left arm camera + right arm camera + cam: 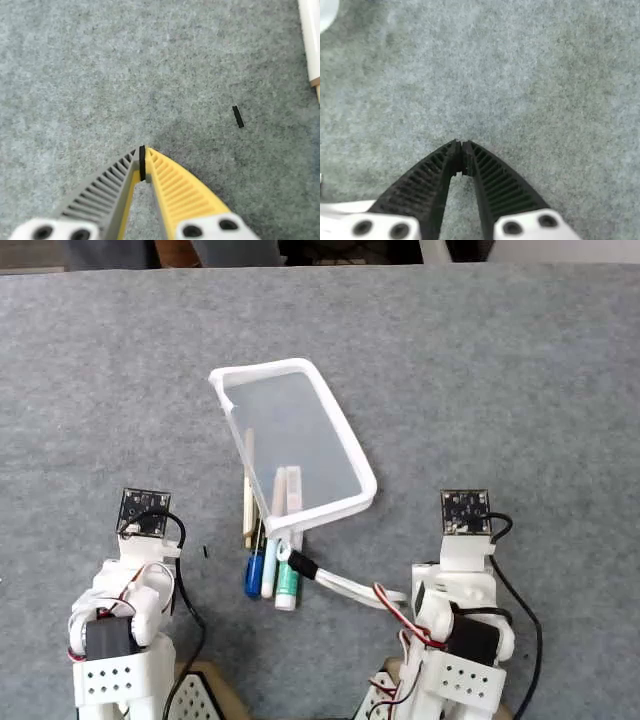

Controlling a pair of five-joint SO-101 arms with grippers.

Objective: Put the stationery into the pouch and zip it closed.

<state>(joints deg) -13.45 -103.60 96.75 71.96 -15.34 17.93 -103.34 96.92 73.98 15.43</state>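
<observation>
The left claw [142,162] and right claw [462,157] sit closed, empty, above the bench [500,360], flanking the pouch [300,430] with pens [270,565] poking out.

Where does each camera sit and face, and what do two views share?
High view: above the table, looking down on pouch, pens, left arm and right arm.
Left wrist view: on that arm, facing the table past the shut left gripper.
Right wrist view: likewise, past the shut right gripper.
Shared: a black scrap, high and left wrist views.
</observation>
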